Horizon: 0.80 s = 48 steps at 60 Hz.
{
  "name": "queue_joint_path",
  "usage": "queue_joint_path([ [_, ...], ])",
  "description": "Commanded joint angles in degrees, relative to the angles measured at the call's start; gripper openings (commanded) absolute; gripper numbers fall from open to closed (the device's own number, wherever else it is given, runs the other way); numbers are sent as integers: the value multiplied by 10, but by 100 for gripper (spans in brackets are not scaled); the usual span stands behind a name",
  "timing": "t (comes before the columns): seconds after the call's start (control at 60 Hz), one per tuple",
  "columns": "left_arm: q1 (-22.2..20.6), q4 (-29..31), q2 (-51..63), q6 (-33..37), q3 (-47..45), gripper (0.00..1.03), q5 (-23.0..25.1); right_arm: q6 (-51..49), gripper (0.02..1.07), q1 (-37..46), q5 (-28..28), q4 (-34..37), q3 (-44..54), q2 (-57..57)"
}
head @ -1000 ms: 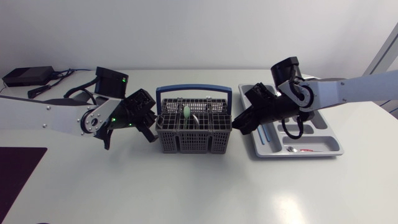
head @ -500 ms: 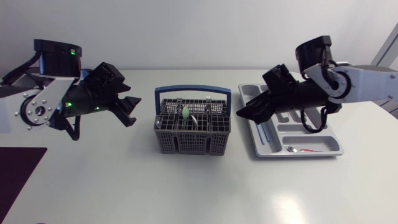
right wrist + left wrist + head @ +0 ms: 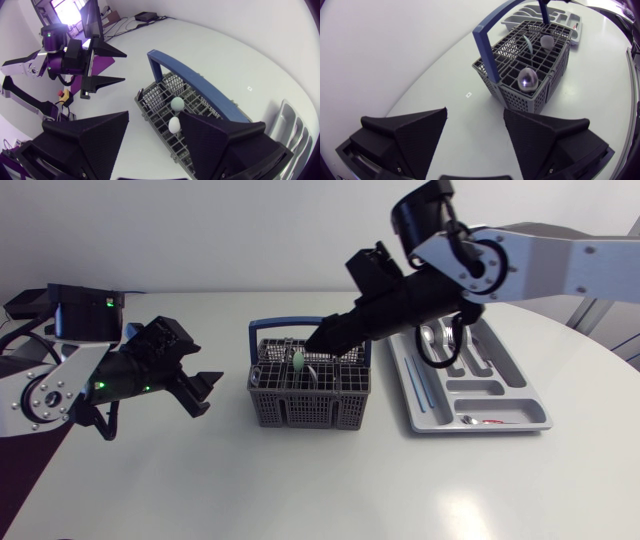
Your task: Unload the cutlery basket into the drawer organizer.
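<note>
Swung above the basket [image 3: 300, 408], right hand [image 3: 316, 341] gapes; left hand [image 3: 205, 393] gapes too, nearby.

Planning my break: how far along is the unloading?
Well along. The organizer holds at least six pieces, one red-handled. Nothing in hand: the right tool hangs open over the basket, the left tool open beside it. Left: the green-handled piece and spoons.
</note>
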State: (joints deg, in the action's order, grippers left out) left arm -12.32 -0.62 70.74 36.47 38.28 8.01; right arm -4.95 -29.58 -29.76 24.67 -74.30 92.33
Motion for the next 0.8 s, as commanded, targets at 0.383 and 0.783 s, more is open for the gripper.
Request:
queue_joint_path([
  [0.383,30,-22,-10,18,-34,82,24,80,76,-75,41,25,-120,156],
  [0.783,62,-35,-9,23,-44,82,48,118,68,-107,72,72,-203,210],
])
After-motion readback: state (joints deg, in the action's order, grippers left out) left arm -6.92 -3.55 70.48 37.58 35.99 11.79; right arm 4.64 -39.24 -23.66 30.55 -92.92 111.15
